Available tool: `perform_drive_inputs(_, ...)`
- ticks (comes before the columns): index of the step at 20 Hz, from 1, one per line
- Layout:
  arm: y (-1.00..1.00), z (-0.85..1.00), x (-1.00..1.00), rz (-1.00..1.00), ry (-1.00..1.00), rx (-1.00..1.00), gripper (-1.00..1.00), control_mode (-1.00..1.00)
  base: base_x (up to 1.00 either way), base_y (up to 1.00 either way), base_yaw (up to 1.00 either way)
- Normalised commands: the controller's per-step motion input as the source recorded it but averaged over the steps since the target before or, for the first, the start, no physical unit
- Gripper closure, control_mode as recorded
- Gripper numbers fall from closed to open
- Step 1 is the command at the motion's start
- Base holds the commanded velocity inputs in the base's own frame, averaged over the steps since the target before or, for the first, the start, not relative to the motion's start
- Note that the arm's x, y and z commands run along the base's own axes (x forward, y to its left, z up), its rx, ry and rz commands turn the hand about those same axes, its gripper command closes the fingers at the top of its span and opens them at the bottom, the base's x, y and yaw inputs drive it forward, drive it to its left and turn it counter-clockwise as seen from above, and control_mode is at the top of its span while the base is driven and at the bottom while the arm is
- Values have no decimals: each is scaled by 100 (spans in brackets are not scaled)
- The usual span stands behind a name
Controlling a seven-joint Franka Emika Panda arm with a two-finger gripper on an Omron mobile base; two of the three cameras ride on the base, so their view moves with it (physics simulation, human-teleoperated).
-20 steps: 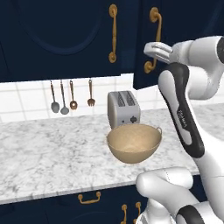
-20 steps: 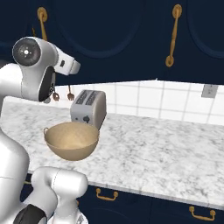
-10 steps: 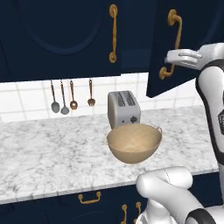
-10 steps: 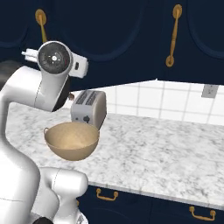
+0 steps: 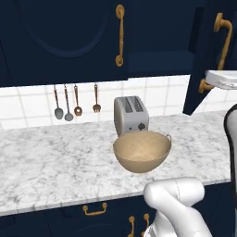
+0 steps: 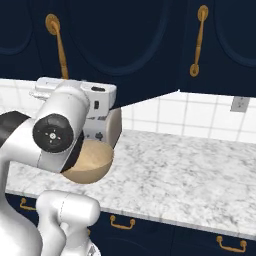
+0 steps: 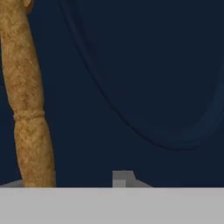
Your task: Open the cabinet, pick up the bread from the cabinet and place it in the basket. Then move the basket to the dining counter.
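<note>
Swinging the cabinet [image 5: 206,55] door wide is the step in hand, and it is only partly done: in the left base view the right-hand door stands ajar, its brass handle [image 5: 221,44] turned outward, with a dark gap behind it. From the hand camera the handle [image 7: 27,96] runs just beside the fingers, close against the navy panel, but I cannot tell whether the jaws are apart or clamped on it (the tips only just show at the bottom edge). To do this well, the pull should follow the door's arc around its hinge, not a straight line, so the hold on the handle does not slip. The basket [image 5: 142,150] sits on the marble counter [image 5: 51,157] just before the toaster [image 5: 131,115]. Bread is not visible yet; the opening is too dark.
</note>
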Motion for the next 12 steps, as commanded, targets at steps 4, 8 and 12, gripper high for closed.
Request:
perform_drive_inputs(4,-100,-2,11,-48,5,2,100,-100,0,0,0)
perform_drive_inputs(8,-100,-9,1,-26,6,9,100,-100,0,0,0)
perform_drive_inputs(12,-100,-14,0,-17,0,15,100,-100,0,0,0)
